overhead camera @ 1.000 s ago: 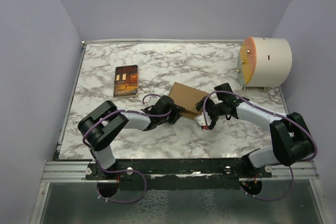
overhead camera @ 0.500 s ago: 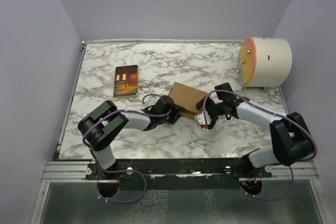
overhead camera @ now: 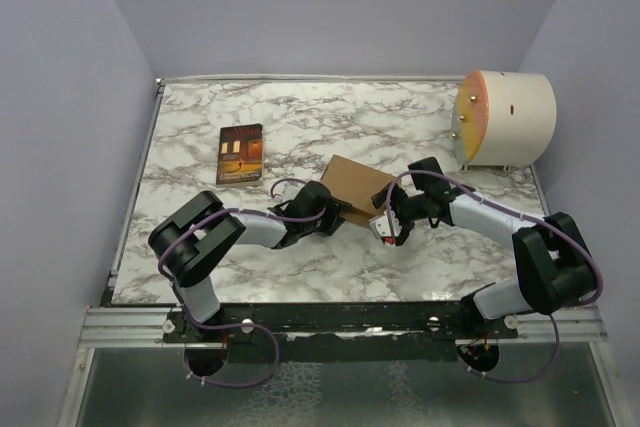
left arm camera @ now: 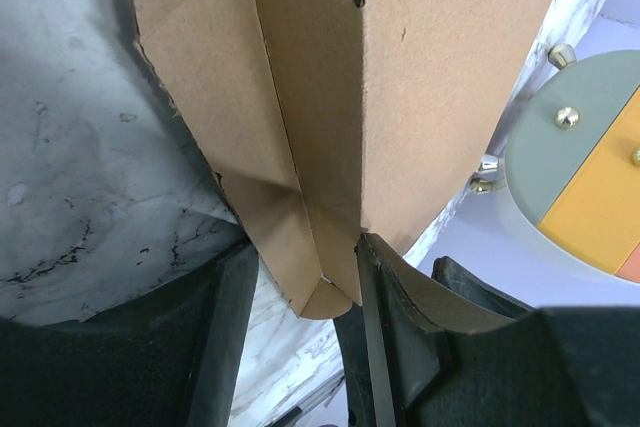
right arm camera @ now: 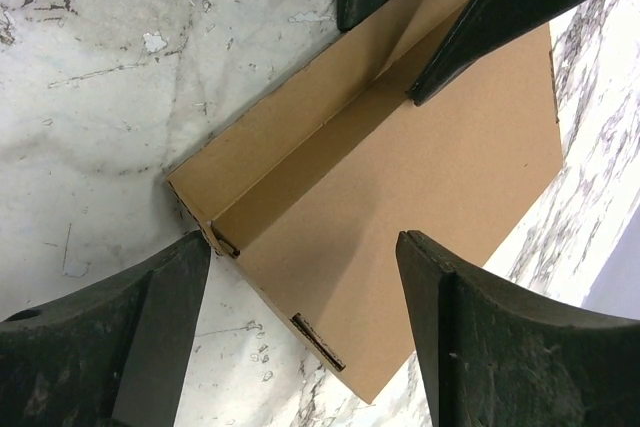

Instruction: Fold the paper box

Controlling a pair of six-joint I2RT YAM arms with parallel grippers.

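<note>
1. The marble table (overhead camera: 300,117) had lots of bare top in front & on the left, so there was room to move.
2. The cream cylinder (overhead camera: 510,119) sat in the far right corner, well apart.
3. The paper box (overhead camera: 355,182) lay mid-table, a bit right. Prob. half done: one long wall (right arm camera: 290,147) stood up, the big panel lay flat, closed over the box as its top, only the front flap still open.
4. The book (overhead camera: 240,153) lay on the left, well apart.
5. The right gripper (right arm camera: 305,247) was wide, held nothing & hung over the box's corner.
6. The left gripper (left arm camera: 305,277) was half-wide, w/ one jaw each side of a side flap (left arm camera: 300,197). Couldn't tell if it pinched. The other gripper was near, so a bump risk.
</note>
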